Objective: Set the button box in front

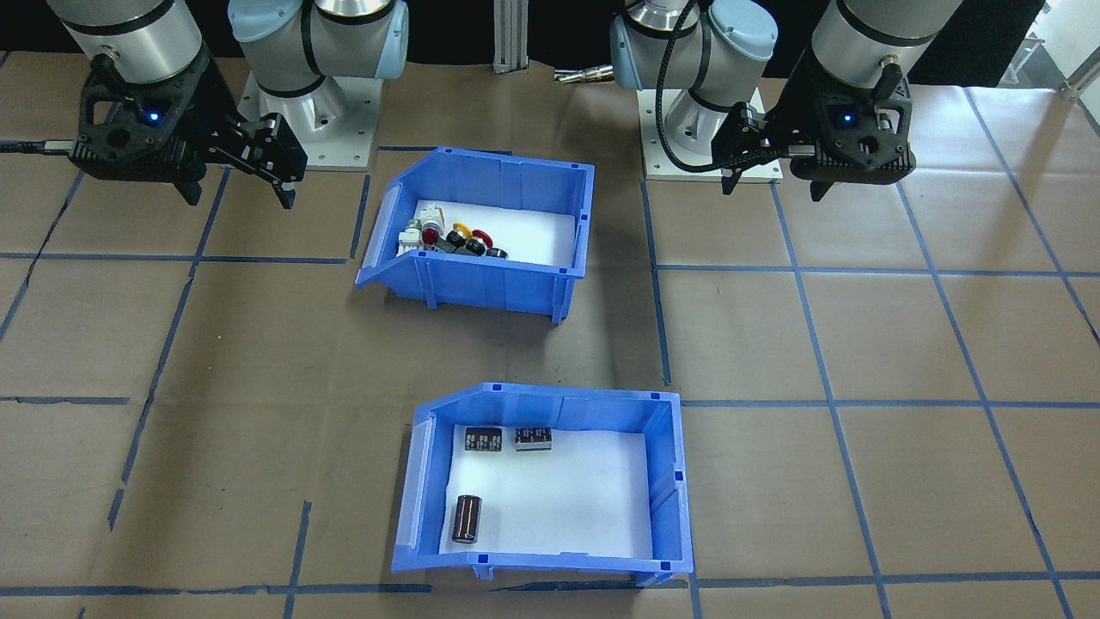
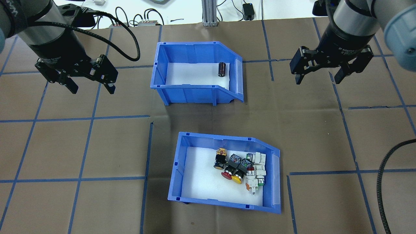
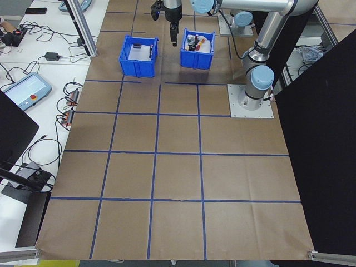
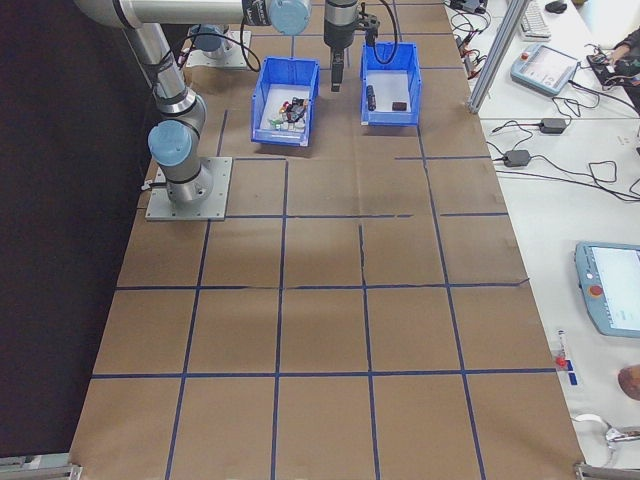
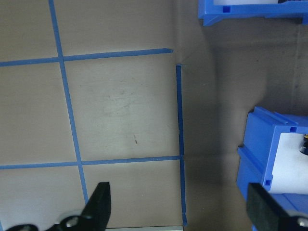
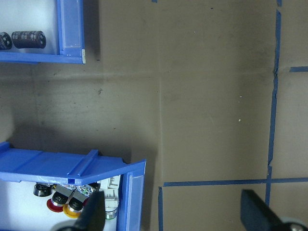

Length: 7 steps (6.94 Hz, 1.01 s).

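The button box point(image 2: 227, 139), a blue bin with a white liner, lies on the robot's side of the table with several red, yellow, black and white push-buttons point(image 2: 240, 167) heaped by its sloped lip. The front-facing view has it point(image 1: 490, 279) at the top centre. My left gripper point(image 2: 92, 88) hangs open and empty above the table, off to the box's far left. Off to its far right, my right gripper point(image 2: 318, 79) is also open and empty. In the left wrist view a corner of the box point(image 5: 279, 163) shows at the right edge.
A second, similar blue bin point(image 2: 191, 92) holding dark cylindrical capacitors point(image 2: 222, 69) sits farther from the robot, in line with the button box. Brown paper with blue tape lines point(image 2: 87, 118) covers the table. Cables and devices lie beyond the far edge.
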Each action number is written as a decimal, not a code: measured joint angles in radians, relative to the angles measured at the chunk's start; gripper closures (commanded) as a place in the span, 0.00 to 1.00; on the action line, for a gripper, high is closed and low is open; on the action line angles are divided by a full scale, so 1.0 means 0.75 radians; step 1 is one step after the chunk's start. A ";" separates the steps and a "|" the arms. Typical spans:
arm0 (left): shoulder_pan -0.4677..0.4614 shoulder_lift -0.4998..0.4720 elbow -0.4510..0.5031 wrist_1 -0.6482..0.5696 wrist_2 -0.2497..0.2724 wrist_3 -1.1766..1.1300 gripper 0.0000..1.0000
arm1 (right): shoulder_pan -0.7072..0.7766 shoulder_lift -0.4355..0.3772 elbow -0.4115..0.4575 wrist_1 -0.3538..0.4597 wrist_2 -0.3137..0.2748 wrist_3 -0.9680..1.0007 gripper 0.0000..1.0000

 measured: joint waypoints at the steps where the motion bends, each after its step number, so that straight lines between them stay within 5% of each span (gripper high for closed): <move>1: 0.000 0.000 0.000 0.000 0.000 0.000 0.00 | 0.000 0.000 0.000 0.000 0.000 0.000 0.00; 7: 0.002 0.001 0.007 0.015 -0.010 -0.005 0.00 | -0.001 0.001 0.001 0.002 0.000 -0.002 0.00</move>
